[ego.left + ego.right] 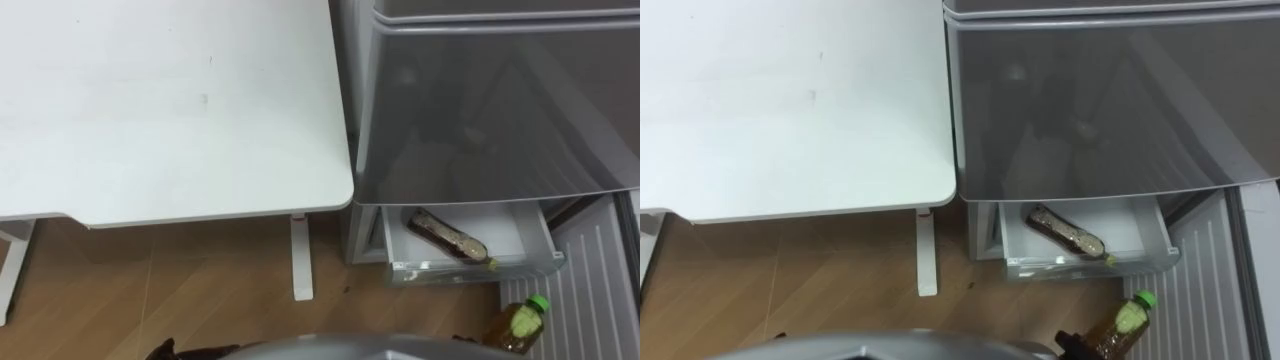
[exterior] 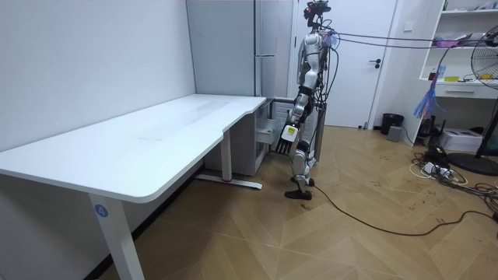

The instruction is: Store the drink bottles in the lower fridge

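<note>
The grey fridge (image 1: 480,100) stands right of the white table. Its lower drawer (image 1: 527,236) is pulled out, and a brown drink bottle (image 1: 445,236) lies on its side inside. A second bottle (image 1: 520,322), amber with a green cap, hangs tilted above the floor in front of the drawer. My right hand (image 1: 472,341) grips it low down, and only dark fingers show at its base. A dark bit of my left hand (image 1: 160,350) shows at the lower edge. In the room view I stand upright before the fridge (image 2: 261,54).
The white table (image 1: 170,100) fills the left, its leg (image 1: 301,255) close to the fridge. The open fridge door (image 1: 590,290), ribbed white inside, stands at the right. Wooden floor lies below. In the room view a fan and boxes stand far right.
</note>
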